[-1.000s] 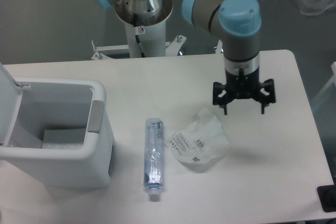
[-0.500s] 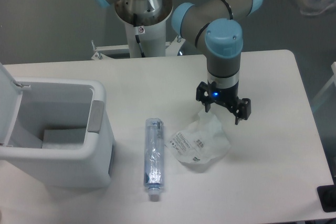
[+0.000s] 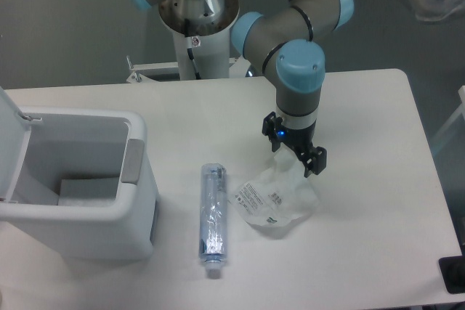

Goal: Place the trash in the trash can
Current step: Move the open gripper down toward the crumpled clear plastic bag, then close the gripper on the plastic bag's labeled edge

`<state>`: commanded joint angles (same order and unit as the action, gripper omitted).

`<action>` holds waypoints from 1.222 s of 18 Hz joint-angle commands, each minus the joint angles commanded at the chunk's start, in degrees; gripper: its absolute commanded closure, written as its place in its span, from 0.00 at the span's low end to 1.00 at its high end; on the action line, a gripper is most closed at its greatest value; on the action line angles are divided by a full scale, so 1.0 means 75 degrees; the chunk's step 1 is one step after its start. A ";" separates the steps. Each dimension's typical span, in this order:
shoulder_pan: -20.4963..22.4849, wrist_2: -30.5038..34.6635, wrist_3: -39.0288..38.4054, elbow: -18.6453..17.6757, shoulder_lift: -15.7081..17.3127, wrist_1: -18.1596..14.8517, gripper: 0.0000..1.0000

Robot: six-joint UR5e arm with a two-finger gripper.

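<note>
Count on the table [image 3: 363,252]: one bin [image 3: 80,194], one bottle [image 3: 212,217], one wrapper [image 3: 275,200], one arm with one gripper [image 3: 294,152].

The bin is taken as the landmark. It stands at the left end of the table, white and boxy, with its lid [image 3: 11,143] hinged up on the far left side and a grey tab [image 3: 132,160] on its right rim. The mouth is open; a pale block shows on the floor inside.

The bottle lies flat on the table just to the right of the bin, apart from it, its long side roughly parallel to the bin's right wall and its white cap pointing towards the table's near edge. It is clear and bluish.

The wrapper lies further right of the bin, beyond the bottle and near it without touching. It is crumpled white plastic with a printed label facing up.

The gripper hangs right of the bin, past the bottle, pointing down over the wrapper's far upper corner. Its two black fingers [image 3: 315,162] stand spread apart, with nothing between them. Whether the fingertips touch the wrapper cannot be told from this view. A small blue light shows on the gripper body. The bottle lies well clear of the gripper, on its bin side
</note>
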<state>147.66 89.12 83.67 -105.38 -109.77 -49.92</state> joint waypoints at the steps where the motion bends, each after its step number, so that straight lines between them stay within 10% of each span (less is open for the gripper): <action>1: -0.0012 -0.0105 0.0000 0.0000 -0.0047 0.0000 0.00; 22: -0.0118 -0.0258 0.0024 0.0164 -0.0985 0.0246 0.00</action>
<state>146.78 87.19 83.85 -104.15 -117.16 -48.08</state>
